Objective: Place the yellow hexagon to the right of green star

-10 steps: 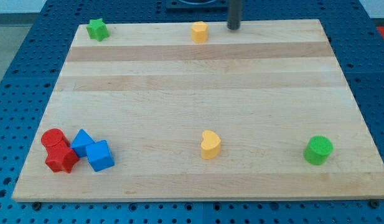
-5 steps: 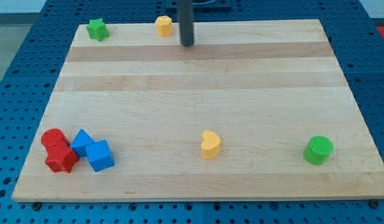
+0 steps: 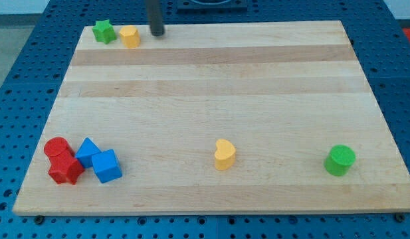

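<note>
The end effector is a plain rod with nothing to open or close; my tip [image 3: 156, 33] stands just right of the yellow hexagon [image 3: 129, 36], the side suited to pushing leftward. The hexagon sits just right of the green star [image 3: 103, 31] at the table [image 3: 211, 86] top edge, so placement appears complete.

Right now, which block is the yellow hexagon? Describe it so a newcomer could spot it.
Find the wooden board and its top left corner, where the green star sits. The yellow hexagon is just right of it, left of my tip. The yellow heart lies near the bottom.
</note>
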Controlling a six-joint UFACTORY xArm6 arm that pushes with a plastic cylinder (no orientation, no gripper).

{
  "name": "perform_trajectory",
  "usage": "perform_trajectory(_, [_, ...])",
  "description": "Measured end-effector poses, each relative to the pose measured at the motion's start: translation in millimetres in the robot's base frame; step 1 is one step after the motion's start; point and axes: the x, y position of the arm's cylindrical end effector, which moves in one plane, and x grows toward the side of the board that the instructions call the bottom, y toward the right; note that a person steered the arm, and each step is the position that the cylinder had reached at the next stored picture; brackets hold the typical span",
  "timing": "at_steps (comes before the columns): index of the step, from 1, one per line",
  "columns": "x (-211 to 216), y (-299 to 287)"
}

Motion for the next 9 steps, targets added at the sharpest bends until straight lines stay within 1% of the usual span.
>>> perform_trajectory(1, [36.0,8.5])
perform_trajectory(2, [46.3,-15.0])
perform_trajectory(4, [22.1,-38.2])
perform_trajectory(5, [26.6,-50.0])
perform_trajectory(6, [54.6,-57.9])
perform_trajectory(7, [48.0,-81.7])
perform_trajectory(9, [34.8,-100.0])
